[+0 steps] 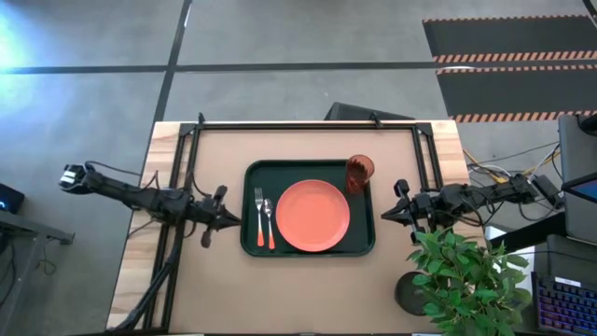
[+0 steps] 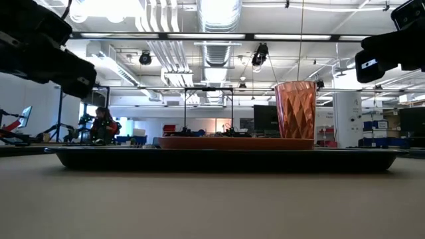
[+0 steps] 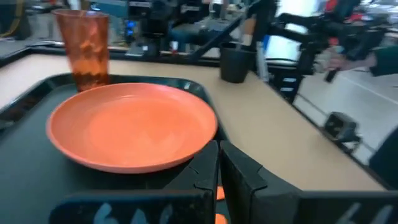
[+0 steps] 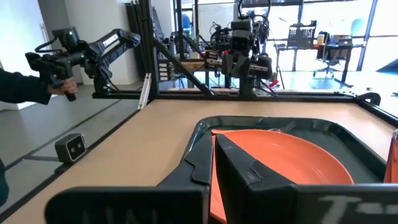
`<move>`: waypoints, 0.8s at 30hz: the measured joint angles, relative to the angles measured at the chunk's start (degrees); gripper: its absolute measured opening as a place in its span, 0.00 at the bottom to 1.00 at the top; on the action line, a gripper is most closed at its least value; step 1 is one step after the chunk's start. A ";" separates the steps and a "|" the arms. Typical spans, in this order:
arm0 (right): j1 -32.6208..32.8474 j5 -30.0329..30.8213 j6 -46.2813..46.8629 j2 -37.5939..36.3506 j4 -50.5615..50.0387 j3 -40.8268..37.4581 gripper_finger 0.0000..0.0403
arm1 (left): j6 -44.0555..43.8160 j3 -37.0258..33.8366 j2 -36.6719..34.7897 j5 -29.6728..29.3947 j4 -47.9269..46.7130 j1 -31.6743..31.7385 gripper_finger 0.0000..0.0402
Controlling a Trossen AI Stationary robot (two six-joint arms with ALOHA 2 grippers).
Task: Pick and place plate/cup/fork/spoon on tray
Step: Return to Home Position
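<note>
The dark tray [image 1: 280, 173] lies in the middle of the table. On it rest the coral plate [image 1: 312, 216], the fork [image 1: 258, 210] and the spoon [image 1: 269, 224] side by side left of the plate, and the reddish cup [image 1: 359, 173] upright in the far right corner. My left gripper [image 1: 233, 222] is shut and hangs level by the tray's left rim, pointing at the plate [image 3: 130, 127]. At the tray's right rim my right gripper [image 1: 385, 215] is also shut and level, and the plate [image 4: 292, 155] lies just beyond its fingers.
A leafy potted plant [image 1: 462, 280] stands at the table's near right corner, close to my right arm. A black frame [image 1: 308, 124] runs along the far edge and down both sides. Beyond the table a person's hand [image 4: 59, 84] holds a device.
</note>
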 joint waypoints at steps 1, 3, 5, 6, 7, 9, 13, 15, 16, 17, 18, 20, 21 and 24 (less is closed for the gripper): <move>0.00 0.00 0.15 0.00 0.00 0.00 0.02 | 0.15 0.19 -0.73 0.89 -1.00 0.00 0.00; 0.00 0.00 0.16 0.00 0.00 0.00 0.02 | 0.56 1.60 -2.04 2.27 -4.23 -0.01 0.00; 0.00 0.02 -0.11 0.00 0.05 0.00 0.02 | 0.54 3.47 -3.18 2.47 -8.58 -0.01 0.00; 0.00 0.04 -0.36 0.00 0.22 0.00 0.02 | 0.41 3.83 -3.70 2.46 -11.39 -0.01 0.00; 0.00 0.06 -0.75 0.00 0.36 -0.02 0.02 | 0.38 4.16 -4.13 2.46 -13.08 -0.01 0.00; 0.00 0.26 -2.41 0.00 0.73 -0.04 0.02 | 0.40 4.42 -5.07 2.48 -15.03 -0.01 0.00; -0.04 1.91 -7.20 0.00 1.28 -0.11 0.02 | 2.82 3.99 -7.22 2.58 -16.88 -0.01 0.00; -0.07 4.35 -8.09 0.00 1.49 -0.11 0.02 | 4.62 3.01 -8.66 3.23 -16.78 -0.01 0.00; -0.08 4.83 -8.24 0.00 1.51 -0.11 0.02 | 5.00 2.36 -9.42 3.73 -16.63 -0.01 0.00; -0.12 4.94 -8.27 0.00 1.49 -0.09 0.02 | 5.14 1.49 -10.37 3.95 -16.70 -0.01 0.00; -0.11 4.84 -8.29 0.00 1.48 -0.12 0.02 | 5.06 0.99 -11.29 3.92 -15.99 -0.01 0.00; -0.12 4.48 -8.50 0.10 1.42 -0.13 0.02 | 5.98 0.45 -12.31 3.87 -14.77 -0.01 0.00; -0.22 4.48 -8.77 0.45 1.43 -0.15 0.02 | 7.46 0.41 -12.68 3.93 -14.70 -0.01 0.00; -1.47 4.50 -8.92 1.62 1.43 -0.17 0.02 | 10.66 0.39 -13.11 3.38 -14.95 0.01 0.00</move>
